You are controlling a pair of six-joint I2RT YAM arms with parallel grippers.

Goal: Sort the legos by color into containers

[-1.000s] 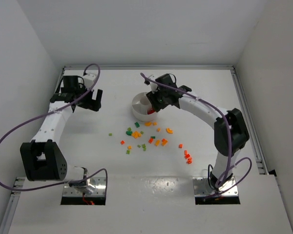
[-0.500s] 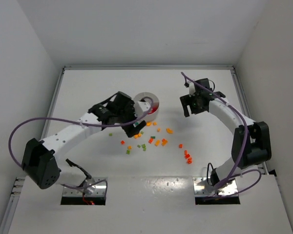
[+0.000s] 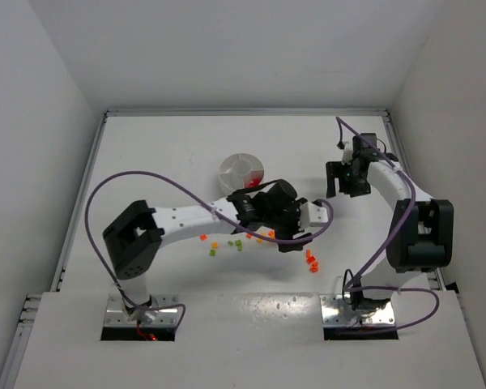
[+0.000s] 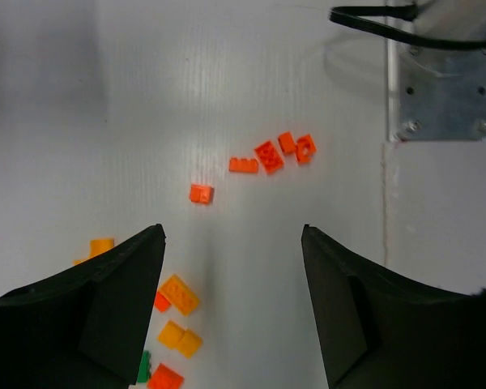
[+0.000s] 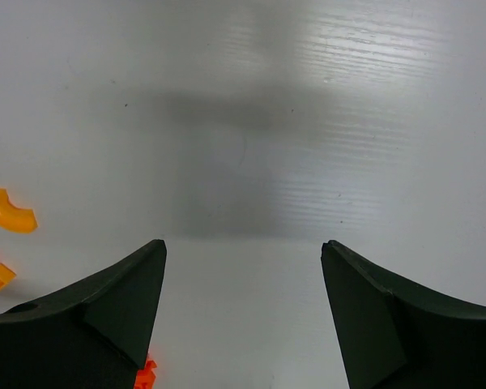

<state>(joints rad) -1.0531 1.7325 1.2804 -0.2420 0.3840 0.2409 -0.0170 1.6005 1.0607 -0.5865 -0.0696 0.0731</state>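
Two grippers are in view, and both stand with their jaws apart and nothing between them. The left gripper [image 4: 232, 239] hangs low over the white table [image 3: 170, 146], above the right end of the scattered small plastic lego bricks [image 3: 213, 245].

In its wrist view a single red-orange brick [image 4: 201, 193] lies ahead of the gap between the fingers. A cluster of four red-orange bricks [image 4: 271, 154] sits a little beyond that, near a metal base plate [image 4: 441, 89] crossed by a black cable [image 4: 389, 16]. Flat orange bricks [image 4: 178, 293] lie just inside the left finger, and a green brick [image 4: 143, 369] peeks out at its edge.

The round white plastic dish [image 3: 224, 170] with its wedge sections stands on the far side of the loose bricks, just beyond the left arm's wrist. A spot of red shows in one section on its near side; I cannot tell what the other sections hold.

The right gripper [image 5: 243, 251] is off to the right of the dish, well apart from it, over bare table. In its wrist view a curved orange piece [image 5: 10, 211] lies to the left, outside the left finger.
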